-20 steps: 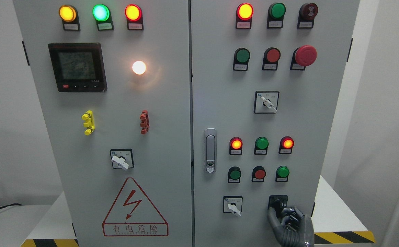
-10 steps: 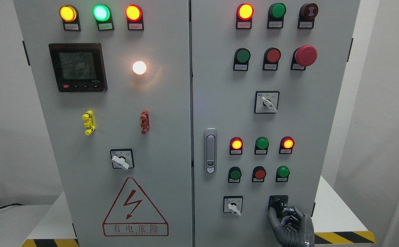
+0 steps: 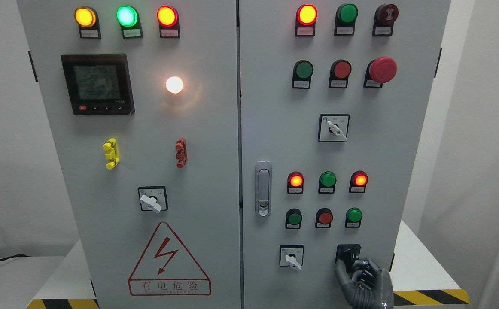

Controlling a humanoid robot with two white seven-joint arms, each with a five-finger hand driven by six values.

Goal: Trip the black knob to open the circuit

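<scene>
The black knob (image 3: 346,252) sits on a black square plate at the lower right of the grey cabinet's right door (image 3: 275,128). My right hand (image 3: 354,267) comes up from the bottom edge and its dark fingers (image 3: 341,274) curl around the knob, covering most of it. My left arm does not show.
A white selector switch (image 3: 291,257) sits just left of the knob, with three push buttons (image 3: 325,217) and lit indicator lamps (image 3: 296,180) above. The door handle (image 3: 263,189) is at the seam. A red emergency stop (image 3: 382,69) is upper right. The table edge carries yellow-black tape (image 3: 430,296).
</scene>
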